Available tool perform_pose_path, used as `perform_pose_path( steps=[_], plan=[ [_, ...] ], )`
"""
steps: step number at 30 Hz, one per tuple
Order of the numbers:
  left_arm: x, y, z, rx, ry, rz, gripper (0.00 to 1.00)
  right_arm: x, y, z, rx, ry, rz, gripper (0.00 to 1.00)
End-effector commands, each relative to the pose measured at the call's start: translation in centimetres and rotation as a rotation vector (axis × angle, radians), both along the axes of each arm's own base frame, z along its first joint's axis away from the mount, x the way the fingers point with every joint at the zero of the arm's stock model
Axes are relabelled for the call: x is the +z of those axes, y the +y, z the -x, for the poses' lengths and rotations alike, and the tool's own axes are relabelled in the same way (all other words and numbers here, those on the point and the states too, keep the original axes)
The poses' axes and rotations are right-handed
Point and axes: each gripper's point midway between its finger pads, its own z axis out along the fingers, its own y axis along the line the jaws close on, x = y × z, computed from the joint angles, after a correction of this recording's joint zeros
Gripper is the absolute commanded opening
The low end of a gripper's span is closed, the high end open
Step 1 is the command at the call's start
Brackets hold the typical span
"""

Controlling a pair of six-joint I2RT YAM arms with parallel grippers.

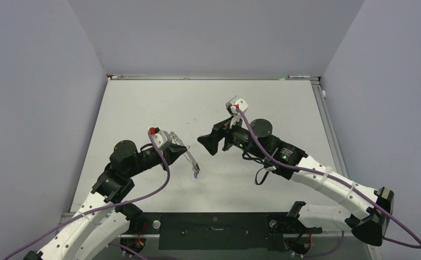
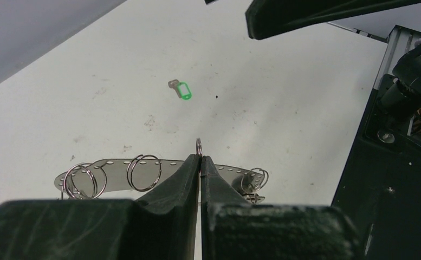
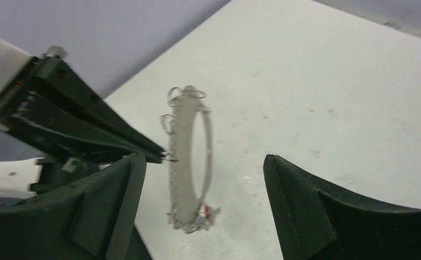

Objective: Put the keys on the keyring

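The left gripper (image 2: 199, 161) is clamping the keyring (image 2: 116, 163) with shut jaws, so the right gripper (image 3: 202, 158), jaws gaping empty, should be approaching the keyring squarely.

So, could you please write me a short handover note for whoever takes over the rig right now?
Left tool: shut on the keyring, holding it roughly level by a small ring on its band.
Right tool: open, facing the keyring, holding nothing.
Green key: lying loose on the table, apart from both tools.
Done: a red bit and a blue bit hang at one end of the keyring, probably two keys.
Left: pick up the green key and thread it on.
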Motion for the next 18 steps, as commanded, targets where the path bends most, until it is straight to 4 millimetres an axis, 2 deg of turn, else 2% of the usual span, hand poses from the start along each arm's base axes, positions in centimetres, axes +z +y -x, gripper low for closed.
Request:
perform_pose_path(
  steps=[1,4,7,10,11,14,18],
  plan=[
    [3.0,0.1,0.3,-0.001,-0.01,0.024,0.0,-2.6,-4.0,-3.3,-0.147,-0.208,0.319,0.89],
    [2.7,0.2,0.4,-0.002,0.024,0.004,0.0,-4.8,-3.1,-1.8,0.035,-0.344,0.405,0.9],
    [2.4,0.2,0.5,-0.005,0.045,-0.009,0.0,-4.9,-2.4,-0.6,0.119,-0.398,0.358,0.92],
    [2.3,0.0,0.8,-0.02,0.068,-0.02,0.0,-5.5,-1.4,2.8,0.378,-0.499,0.312,0.92],
    [2.1,0.0,0.9,-0.026,0.078,-0.025,0.0,-5.4,-1.3,3.4,0.422,-0.518,0.296,0.92],
    [1.8,-0.2,1.2,-0.046,0.092,-0.03,0.0,-5.1,-0.9,4.5,0.549,-0.534,0.248,0.91],
    [1.8,-0.6,1.8,-0.08,0.096,-0.028,0.0,-4.7,0.0,4.4,0.645,-0.537,0.223,0.86]
  ],
)
